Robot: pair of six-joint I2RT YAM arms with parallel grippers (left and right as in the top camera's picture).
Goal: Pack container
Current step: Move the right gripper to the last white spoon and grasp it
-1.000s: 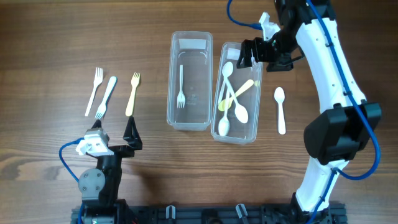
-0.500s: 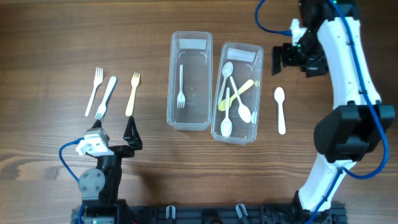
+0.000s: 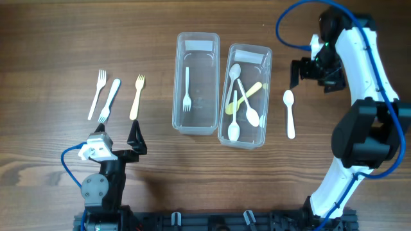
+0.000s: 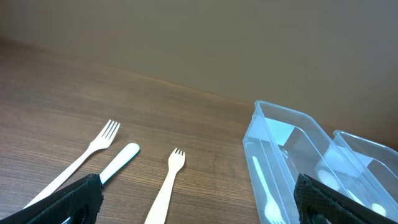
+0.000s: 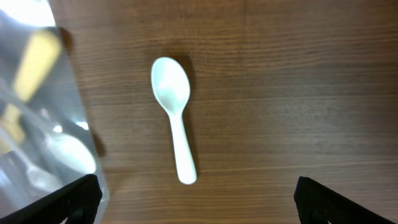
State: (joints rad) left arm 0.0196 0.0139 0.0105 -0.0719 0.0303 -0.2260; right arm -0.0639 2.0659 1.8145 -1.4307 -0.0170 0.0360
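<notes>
Spoon [image 3: 289,114] right of containers [image 3: 267,96]

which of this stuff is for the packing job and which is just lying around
For the job: fork container, spoon container, left white fork, middle white fork, cream fork, loose white spoon.
Lying about: nothing loose, only the arm's blue cable.
</notes>
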